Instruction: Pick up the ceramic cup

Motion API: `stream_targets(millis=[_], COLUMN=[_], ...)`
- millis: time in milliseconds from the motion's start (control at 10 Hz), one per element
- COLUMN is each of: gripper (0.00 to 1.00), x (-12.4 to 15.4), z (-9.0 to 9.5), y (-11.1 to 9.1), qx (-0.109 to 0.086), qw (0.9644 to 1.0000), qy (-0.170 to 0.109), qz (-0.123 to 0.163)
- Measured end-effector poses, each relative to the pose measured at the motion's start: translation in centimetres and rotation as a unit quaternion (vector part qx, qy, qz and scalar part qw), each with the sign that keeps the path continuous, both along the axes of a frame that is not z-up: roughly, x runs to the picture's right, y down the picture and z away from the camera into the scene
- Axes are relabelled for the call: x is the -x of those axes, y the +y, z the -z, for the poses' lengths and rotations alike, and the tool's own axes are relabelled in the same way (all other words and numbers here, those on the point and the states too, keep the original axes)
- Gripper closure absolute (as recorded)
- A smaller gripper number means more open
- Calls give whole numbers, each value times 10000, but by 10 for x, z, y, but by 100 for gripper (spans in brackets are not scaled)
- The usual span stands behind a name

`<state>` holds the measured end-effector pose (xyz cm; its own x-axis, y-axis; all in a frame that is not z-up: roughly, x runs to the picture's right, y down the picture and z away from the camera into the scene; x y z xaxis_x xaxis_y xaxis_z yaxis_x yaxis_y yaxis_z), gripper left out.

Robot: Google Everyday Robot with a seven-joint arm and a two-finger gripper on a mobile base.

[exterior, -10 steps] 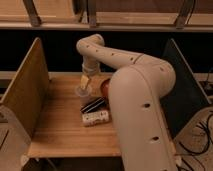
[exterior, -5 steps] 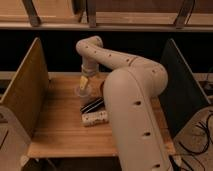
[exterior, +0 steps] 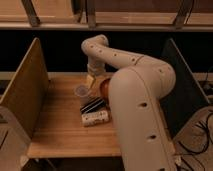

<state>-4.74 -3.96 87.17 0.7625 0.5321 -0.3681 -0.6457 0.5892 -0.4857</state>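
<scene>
A reddish-brown round ceramic cup (exterior: 104,88) stands on the wooden table (exterior: 60,125) near its back middle, with its right part hidden behind my arm. My gripper (exterior: 90,82) hangs down from the wrist just left of the cup, close to its rim. A small pale translucent cup (exterior: 81,90) stands just left of the gripper.
A dark striped packet (exterior: 93,105) and a white packet (exterior: 95,118) lie in front of the cups. Upright panels stand at the table's left (exterior: 25,95) and right (exterior: 182,85). My large arm link (exterior: 140,110) covers the table's right part.
The big arm link is still about where it was. The gripper has stayed by the cups, moving only slightly to the right.
</scene>
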Motion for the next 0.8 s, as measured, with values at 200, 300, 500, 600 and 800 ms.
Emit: stream_targets(millis=[200,300,500,600,800], gripper=[20,20,20,20,20], x=[2,4,18,22,35], z=[-7,-9,-16,-19,-34], y=[6,8,12,14,27], qx=[33,44,63,80,247], qw=[10000,9999,9996,9994,9983], qy=[-39,-73,-257,-323,-526], qz=[-53,-81,-80,-82,-71])
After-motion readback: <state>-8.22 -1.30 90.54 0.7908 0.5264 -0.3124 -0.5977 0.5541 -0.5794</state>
